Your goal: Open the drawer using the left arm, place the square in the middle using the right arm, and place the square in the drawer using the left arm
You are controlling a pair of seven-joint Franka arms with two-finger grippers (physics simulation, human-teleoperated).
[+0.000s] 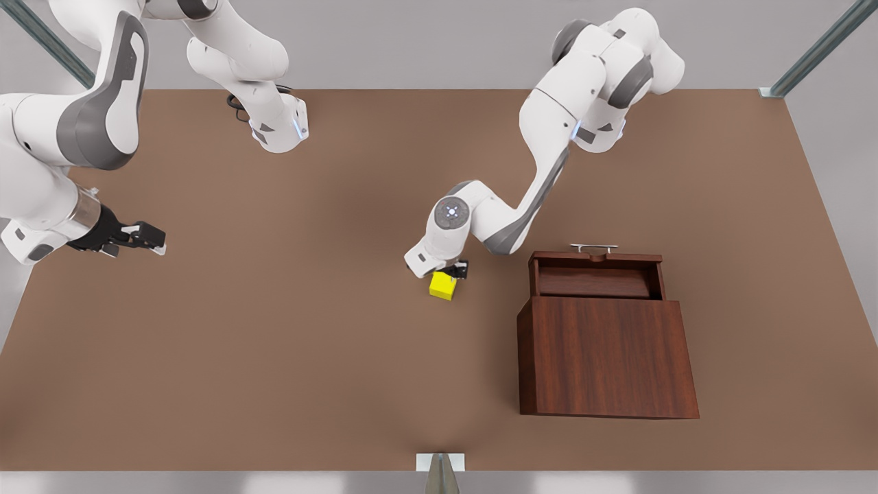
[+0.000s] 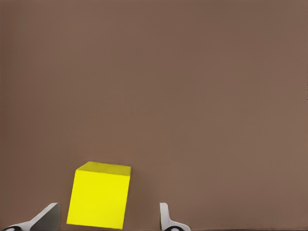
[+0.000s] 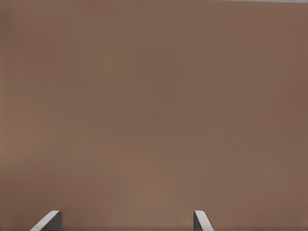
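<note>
Grey metal struts (image 1: 816, 49) rise at the table's far corners.

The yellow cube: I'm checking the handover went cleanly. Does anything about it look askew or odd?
Nothing stands out. The yellow cube sits flat on the table, between the open fingers of the left gripper. The drawer is pulled open; the right gripper waits open, far aside.

Yellow square (image 1: 442, 286) on mid-table, drawer (image 1: 594, 273) open alongside.

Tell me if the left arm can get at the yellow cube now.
Probably yes: the left gripper hangs right over the yellow cube, fingers open either side with bare table around it.
</note>
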